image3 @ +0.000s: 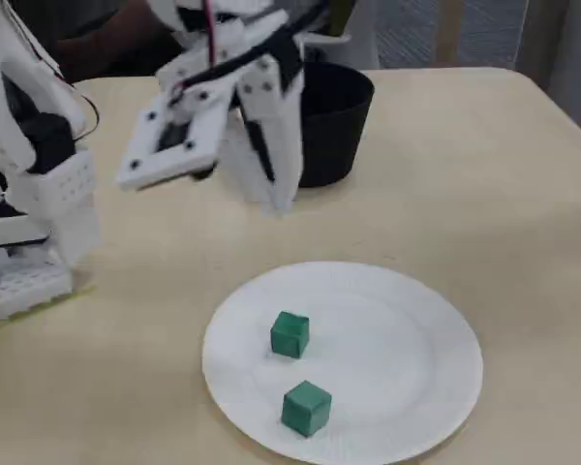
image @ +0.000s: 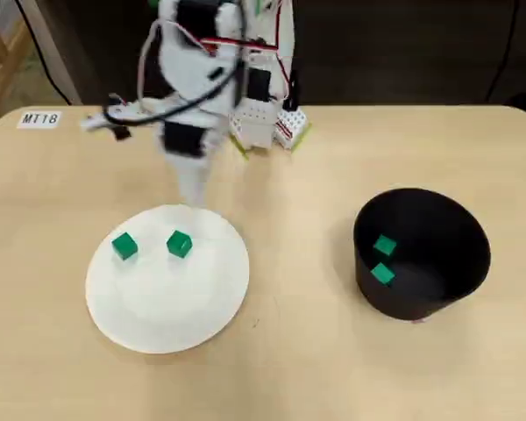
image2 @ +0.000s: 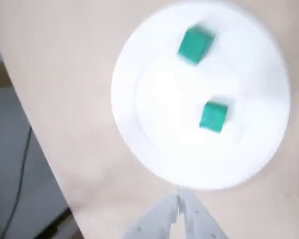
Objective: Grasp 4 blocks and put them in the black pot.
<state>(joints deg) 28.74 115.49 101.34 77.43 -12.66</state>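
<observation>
In the overhead view, 2 blocks (image: 124, 246) (image: 180, 244) lie side by side on the plate (image: 168, 324), at the 9 o'clock side of the table (image: 298, 368). The pot (image: 430, 294), at 3 o'clock and well apart from the plate, holds 2 more blocks (image: 385, 245) (image: 382, 274). The gripper (image: 191, 195) sits over the plate's 12 o'clock rim.

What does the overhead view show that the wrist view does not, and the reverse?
Only the overhead view shows the black pot with two green blocks inside it, plus the arm's base and a label at the table's far left corner. Only the wrist view shows the gripper close up, its fingertips together with nothing between them, just short of the plate's rim. Both show the white plate carrying the other two green blocks, apart from each other.
</observation>
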